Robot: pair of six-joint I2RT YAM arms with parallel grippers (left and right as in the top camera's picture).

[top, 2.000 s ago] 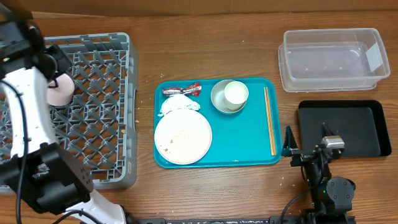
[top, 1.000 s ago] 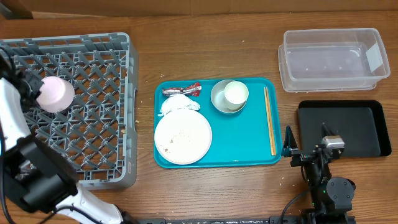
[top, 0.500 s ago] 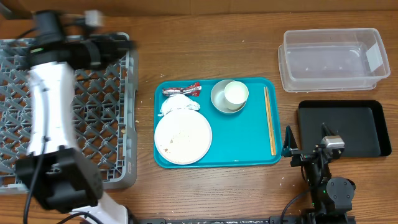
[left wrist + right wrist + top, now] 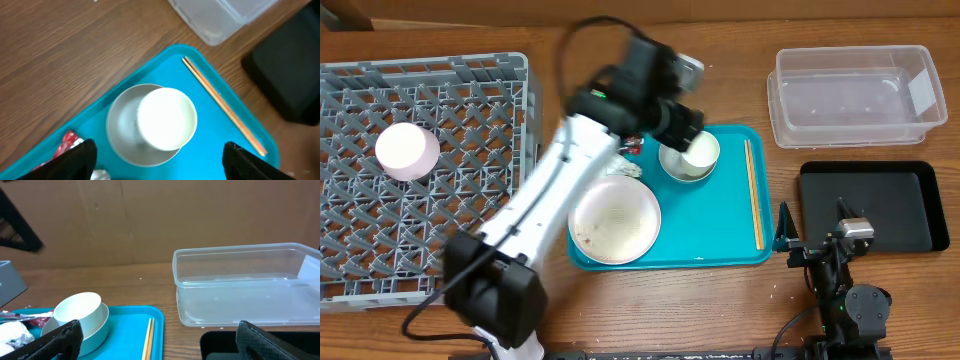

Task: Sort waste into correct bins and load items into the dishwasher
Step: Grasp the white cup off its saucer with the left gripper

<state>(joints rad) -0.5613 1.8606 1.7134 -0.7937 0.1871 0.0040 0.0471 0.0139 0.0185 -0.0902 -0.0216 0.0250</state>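
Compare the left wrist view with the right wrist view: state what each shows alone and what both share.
Left wrist only: the left fingers, spread apart. Right wrist only: the right fingers, a brown cardboard wall, a grey rack corner. Both: white cup in grey bowl, chopsticks, teal tray, clear tub, black tray.

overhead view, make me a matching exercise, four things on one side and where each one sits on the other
1 cup
2 dish
3 plate
4 chopsticks

A along the teal tray's right side
B in the rack
C inside the bowl
D near-left part of the teal tray

Pairs: 1-B, 2-C, 3-D, 4-A
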